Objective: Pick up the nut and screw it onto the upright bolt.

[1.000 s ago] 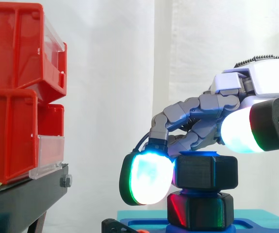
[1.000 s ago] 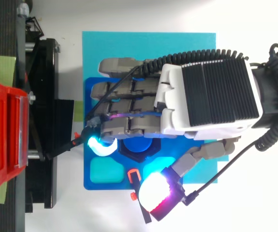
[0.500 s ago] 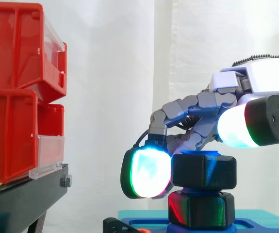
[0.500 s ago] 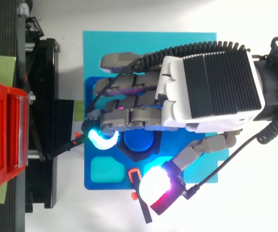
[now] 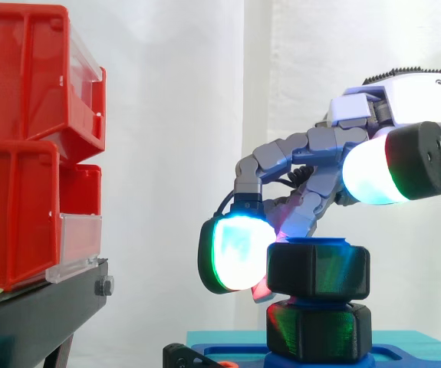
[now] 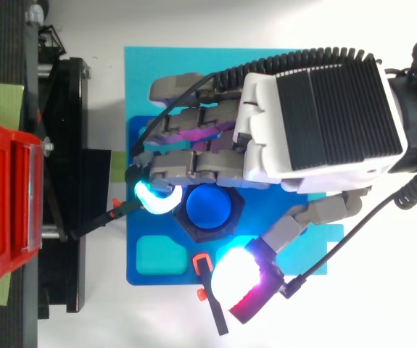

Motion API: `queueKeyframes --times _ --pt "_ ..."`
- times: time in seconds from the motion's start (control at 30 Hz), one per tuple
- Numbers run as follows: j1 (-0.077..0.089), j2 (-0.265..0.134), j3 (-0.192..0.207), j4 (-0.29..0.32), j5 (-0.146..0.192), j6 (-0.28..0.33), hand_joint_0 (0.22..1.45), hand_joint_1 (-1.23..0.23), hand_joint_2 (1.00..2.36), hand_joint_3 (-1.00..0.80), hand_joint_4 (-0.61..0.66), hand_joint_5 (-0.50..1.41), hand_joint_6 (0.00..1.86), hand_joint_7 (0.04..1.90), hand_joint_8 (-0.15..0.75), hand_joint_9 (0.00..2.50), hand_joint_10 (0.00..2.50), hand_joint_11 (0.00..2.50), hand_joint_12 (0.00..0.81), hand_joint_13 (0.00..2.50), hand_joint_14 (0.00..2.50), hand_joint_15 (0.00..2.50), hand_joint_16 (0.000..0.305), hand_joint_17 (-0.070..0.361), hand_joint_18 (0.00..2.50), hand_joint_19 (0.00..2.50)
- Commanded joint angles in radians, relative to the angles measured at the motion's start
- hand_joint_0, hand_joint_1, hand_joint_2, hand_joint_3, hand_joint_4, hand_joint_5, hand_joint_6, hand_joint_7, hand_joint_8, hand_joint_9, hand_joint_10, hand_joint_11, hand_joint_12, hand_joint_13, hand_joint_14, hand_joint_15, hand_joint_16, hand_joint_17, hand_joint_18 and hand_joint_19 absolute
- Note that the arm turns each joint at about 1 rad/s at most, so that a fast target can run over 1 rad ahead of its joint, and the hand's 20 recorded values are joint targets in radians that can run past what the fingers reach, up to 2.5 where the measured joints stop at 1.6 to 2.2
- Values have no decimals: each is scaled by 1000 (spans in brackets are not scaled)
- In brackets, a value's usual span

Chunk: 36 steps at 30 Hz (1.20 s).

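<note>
Black and six-sided, the nut [image 5: 318,270] is seen in the side view seated on the upright bolt [image 5: 316,242], whose blue tip shows just above it. A second black hexagonal block [image 5: 318,331] is stacked directly beneath the nut. The hand [image 5: 408,103] is held above and right of the bolt, its fingers curled down over the nut. One glowing fingertip [image 5: 235,257] is laid against the nut's left face, while the thumb [image 5: 370,172] is kept up and to the right, clear of it. Red bins [image 5: 28,146] on a black stand [image 5: 44,310] are set well left of the bolt.

In the top view, the bolt [image 6: 208,206] is ringed by the nut and bordered on one side by the curled fingers. It is carried by a blue tray [image 6: 132,239] laid on a teal mat [image 6: 143,72]. A teal opening in the tray and an orange clip [image 6: 199,262] are found near the bolt, on the thumb's side.
</note>
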Motion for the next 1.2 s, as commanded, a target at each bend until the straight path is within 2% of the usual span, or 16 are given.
queueKeyframes --times 0.0,0.1,0.23,0.57,0.63,0.8,0.97,1.17 --pt "-3 0 9 -18 -1 -7 441 -360 1000 -500 173 14 503 1331 280 1055 3 78 343 619 0 0 38 85 324 10" --pt "-9 0 20 -30 -1 -18 446 -362 1000 -500 171 37 503 1317 267 1165 1 76 334 678 0 0 37 83 377 18" --pt "-9 0 20 -48 -1 -36 454 -371 1000 -500 140 56 503 1330 253 1310 3 97 309 783 0 0 34 76 481 56" --pt "-9 2 20 -55 -1 -38 473 -396 1000 -500 63 90 502 1392 203 1611 5 147 258 1015 1 45 28 62 722 170" --pt "-9 6 20 -55 -1 -38 476 -401 1000 -500 99 99 503 1402 208 1732 6 163 243 1090 3 58 27 60 797 217" --pt "-11 12 20 -65 -1 -47 476 -403 1000 -500 108 106 503 1425 238 1819 7 173 231 1166 1 66 26 58 890 260" --pt "-12 23 20 -127 2 -93 476 -412 1000 -500 105 114 501 1452 261 1991 9 214 209 1299 3 85 22 50 1023 308" --pt "-11 34 20 -154 5 -122 478 -417 1000 -500 93 117 501 1469 271 2089 14 290 202 1397 4 120 22 49 1100 352"
